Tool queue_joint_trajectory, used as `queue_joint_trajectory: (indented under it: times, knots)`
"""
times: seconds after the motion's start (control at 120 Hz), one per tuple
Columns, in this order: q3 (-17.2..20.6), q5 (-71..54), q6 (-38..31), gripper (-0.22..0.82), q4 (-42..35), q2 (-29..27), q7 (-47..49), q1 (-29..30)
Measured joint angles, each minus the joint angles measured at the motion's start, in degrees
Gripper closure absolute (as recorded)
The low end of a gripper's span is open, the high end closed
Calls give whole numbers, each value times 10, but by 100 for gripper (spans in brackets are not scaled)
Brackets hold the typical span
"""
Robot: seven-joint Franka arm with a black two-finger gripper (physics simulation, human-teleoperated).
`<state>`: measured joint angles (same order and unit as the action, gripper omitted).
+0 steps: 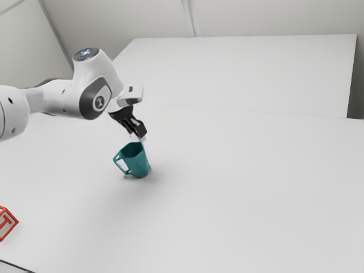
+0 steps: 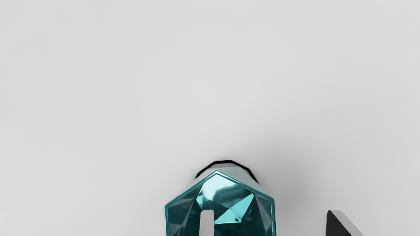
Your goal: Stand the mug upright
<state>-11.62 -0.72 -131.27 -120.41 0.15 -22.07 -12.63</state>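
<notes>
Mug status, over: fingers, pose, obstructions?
Fingers open, one over mug's mouth, one outside. Mug mouth-up on table. Red-lettered block well aside.

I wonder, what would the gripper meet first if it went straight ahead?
Most likely the teal mug: the open gripper seems to straddle one side of its rim, one finger over the opening; depth is unclear.

I see a teal mug [image 1: 136, 164], black claw [image 1: 138, 137], white arm [image 1: 54, 95], pale grey surface [image 1: 227, 199] and red-lettered block [image 1: 5, 223].
</notes>
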Motion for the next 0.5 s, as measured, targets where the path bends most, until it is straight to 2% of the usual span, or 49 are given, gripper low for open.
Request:
queue_joint_trajectory:
  times: [0.342, 0.5]
  knots:
    - [17, 9, 179, 8, 234, 55, 8, 7]
    - [23, 39, 262, 4, 286, 74, 17, 24]
